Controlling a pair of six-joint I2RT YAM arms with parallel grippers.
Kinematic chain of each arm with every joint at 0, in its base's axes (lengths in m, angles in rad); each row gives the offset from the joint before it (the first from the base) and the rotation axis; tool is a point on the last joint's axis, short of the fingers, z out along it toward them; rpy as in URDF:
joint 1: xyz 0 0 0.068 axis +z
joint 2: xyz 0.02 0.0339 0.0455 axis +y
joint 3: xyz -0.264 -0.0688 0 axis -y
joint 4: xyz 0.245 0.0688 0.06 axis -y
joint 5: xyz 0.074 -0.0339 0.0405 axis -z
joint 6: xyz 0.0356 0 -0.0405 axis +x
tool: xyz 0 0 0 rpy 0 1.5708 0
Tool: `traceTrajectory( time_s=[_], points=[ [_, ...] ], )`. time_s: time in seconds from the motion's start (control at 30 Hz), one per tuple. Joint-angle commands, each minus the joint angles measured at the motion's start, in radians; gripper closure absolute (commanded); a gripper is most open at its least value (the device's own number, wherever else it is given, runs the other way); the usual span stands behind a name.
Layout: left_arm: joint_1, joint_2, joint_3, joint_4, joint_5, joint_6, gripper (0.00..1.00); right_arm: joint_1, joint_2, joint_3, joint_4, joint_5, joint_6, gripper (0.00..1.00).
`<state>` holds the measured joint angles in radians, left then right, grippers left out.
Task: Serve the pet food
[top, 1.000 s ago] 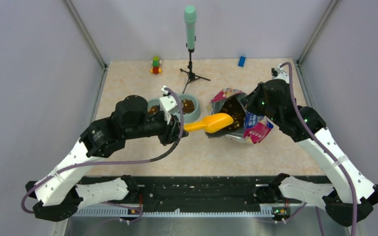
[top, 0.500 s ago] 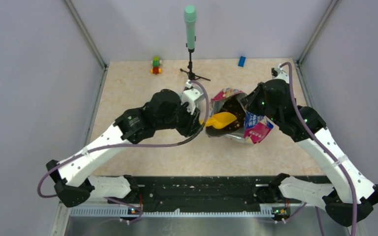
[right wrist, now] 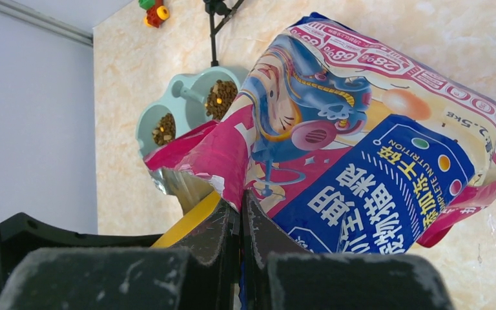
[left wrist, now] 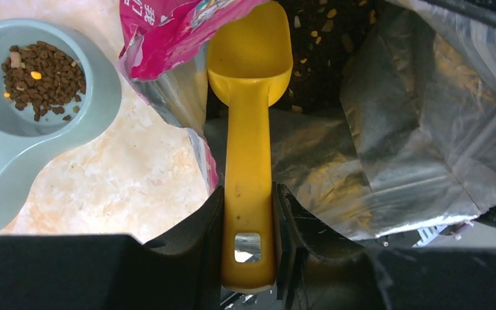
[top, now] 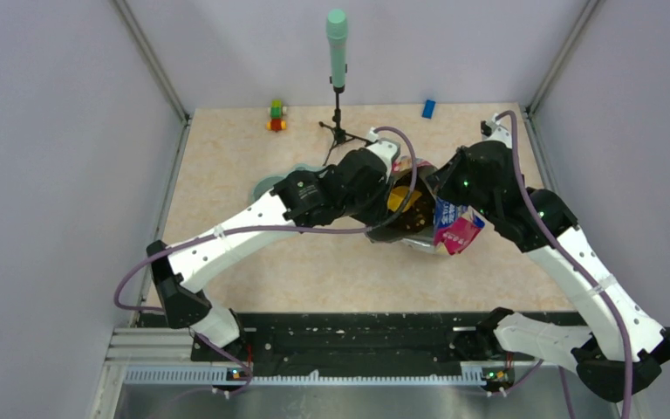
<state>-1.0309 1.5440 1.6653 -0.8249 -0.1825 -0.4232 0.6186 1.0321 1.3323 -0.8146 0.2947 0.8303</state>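
My left gripper (left wrist: 248,213) is shut on the handle of the orange-yellow scoop (left wrist: 250,97), whose bowl reaches into the open mouth of the cat food bag (left wrist: 394,142). Dark-brown pet food (left wrist: 326,29) lies inside the bag past the scoop bowl. More pet food (left wrist: 42,77) sits in the pale green double bowl (left wrist: 100,97) to the left. My right gripper (right wrist: 242,206) is shut on the bag's torn rim (right wrist: 226,161) and holds the bag (top: 449,223) open. In the top view the left gripper (top: 390,194) is at the bag's mouth and the scoop (top: 397,199) is partly hidden.
A green microphone on a small tripod (top: 338,78) stands behind the bowl (top: 270,186). A coloured toy block stack (top: 276,115) and a blue block (top: 428,108) lie near the back wall. The left arm's cable (top: 523,175) arcs over the bag.
My left arm has swung right from in front of the bowl, carrying the scoop into the bag's mouth. The right arm and the bag have stayed still.
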Motion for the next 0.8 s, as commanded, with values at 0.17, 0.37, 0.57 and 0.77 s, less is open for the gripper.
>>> traceTrajectory(
  time_s=[0.17, 0.37, 0.57, 0.77],
  points=[
    [-0.02, 0.036, 0.12, -0.186, -0.073, -0.091, 1.0, -0.008, -0.03, -0.017, 0.03, 0.018, 0.0, 1.0],
    [-0.063, 0.085, 0.153, -0.252, -0.094, -0.155, 1.0, -0.008, -0.028, -0.027, 0.041, 0.006, 0.004, 1.0],
    [-0.069, 0.115, 0.014, -0.086, -0.159, -0.236, 1.0, -0.008, -0.028, -0.032, 0.05, -0.004, 0.009, 1.0],
    [-0.07, 0.18, -0.001, 0.012, -0.271, -0.302, 1.0, -0.008, -0.044, -0.03, 0.037, 0.003, 0.008, 1.0]
  ],
)
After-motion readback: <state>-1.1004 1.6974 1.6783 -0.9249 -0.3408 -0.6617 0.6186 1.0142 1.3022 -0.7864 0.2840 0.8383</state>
